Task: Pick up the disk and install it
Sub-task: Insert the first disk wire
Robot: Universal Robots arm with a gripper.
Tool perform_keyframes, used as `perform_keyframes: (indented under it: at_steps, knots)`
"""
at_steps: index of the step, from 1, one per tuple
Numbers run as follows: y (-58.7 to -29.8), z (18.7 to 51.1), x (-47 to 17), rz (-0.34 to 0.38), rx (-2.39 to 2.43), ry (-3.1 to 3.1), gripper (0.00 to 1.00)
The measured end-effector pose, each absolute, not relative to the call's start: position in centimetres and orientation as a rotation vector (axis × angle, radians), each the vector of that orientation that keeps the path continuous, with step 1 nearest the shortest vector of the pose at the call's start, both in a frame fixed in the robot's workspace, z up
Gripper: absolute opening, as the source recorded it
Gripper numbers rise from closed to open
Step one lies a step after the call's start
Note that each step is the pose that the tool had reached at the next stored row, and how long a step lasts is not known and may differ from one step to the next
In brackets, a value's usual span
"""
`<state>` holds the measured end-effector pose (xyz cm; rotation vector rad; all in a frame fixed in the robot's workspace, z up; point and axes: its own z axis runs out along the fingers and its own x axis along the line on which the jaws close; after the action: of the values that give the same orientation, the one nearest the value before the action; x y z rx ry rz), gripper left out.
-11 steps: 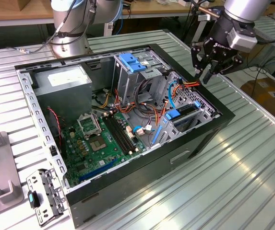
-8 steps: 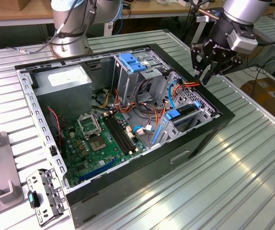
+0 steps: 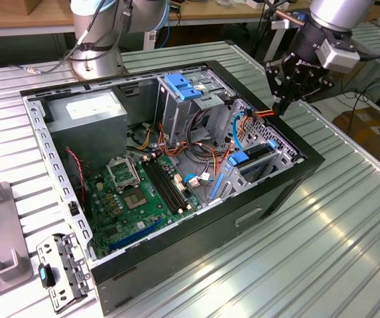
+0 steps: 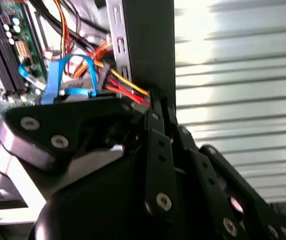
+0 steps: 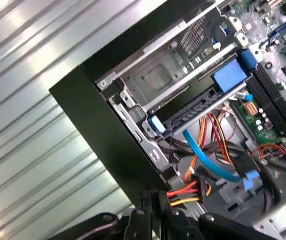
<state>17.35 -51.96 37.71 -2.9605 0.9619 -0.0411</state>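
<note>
The disk (image 3: 256,161) (dark body in a blue carrier) sits in the metal bay at the open computer case's (image 3: 269,199) near corner on the exterior view's right. Farther back, the gripper (image 3: 284,105) hovers over the case's edge, apparently nearly shut and holding the end of coloured power wires.

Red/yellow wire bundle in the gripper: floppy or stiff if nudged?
Probably floppy: the wire bundle is thin separate strands running in loose curves. Likely light, so it should shift easily rather than resist. It may snag, since it lies against the case wall.
</note>
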Motion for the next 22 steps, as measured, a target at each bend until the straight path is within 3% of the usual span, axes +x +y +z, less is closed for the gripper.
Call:
perform_keyframes:
  at_steps: [22]
  knots:
    - [-52.0,37.5,15.2,-0.044,-2.888,1.17,0.17]
